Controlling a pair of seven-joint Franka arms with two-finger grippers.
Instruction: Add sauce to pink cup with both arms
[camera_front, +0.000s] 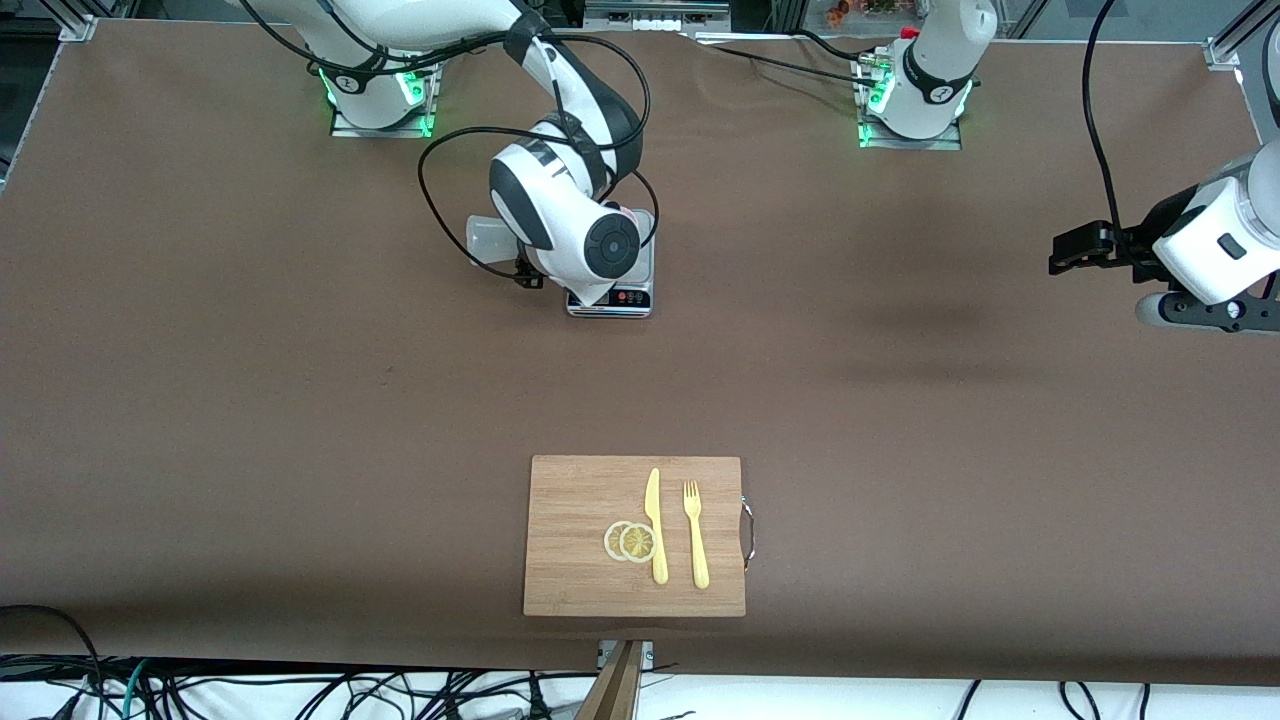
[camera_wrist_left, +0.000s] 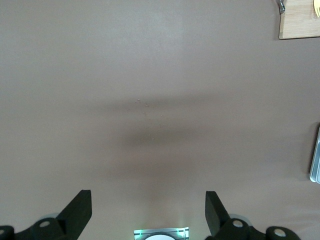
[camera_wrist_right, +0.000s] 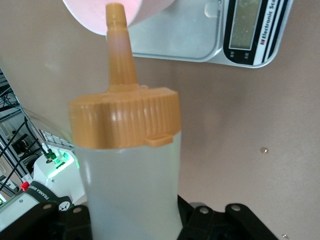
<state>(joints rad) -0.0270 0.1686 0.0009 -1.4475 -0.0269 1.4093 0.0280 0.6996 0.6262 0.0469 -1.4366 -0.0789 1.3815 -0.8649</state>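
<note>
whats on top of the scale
The pink cup sits on the scale, the sauce bottle's nozzle tipped at its rim, held by the right gripper. The cup's inside is partly hidden.

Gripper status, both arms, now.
Left gripper: open, empty, over bare table toward the left arm's end; waiting.
Right gripper: shut on the sauce bottle, nozzle at the pink cup on the scale.

— Where are we? Looks like a robotics lab: two arm bases (camera_front: 380, 95) bolted to a brown-covered table (camera_front: 250, 400).

— We agree; loose cables (camera_front: 300, 690) at six o'clock, possibly aluminium framing (camera_front: 75, 25) at eleven.
</note>
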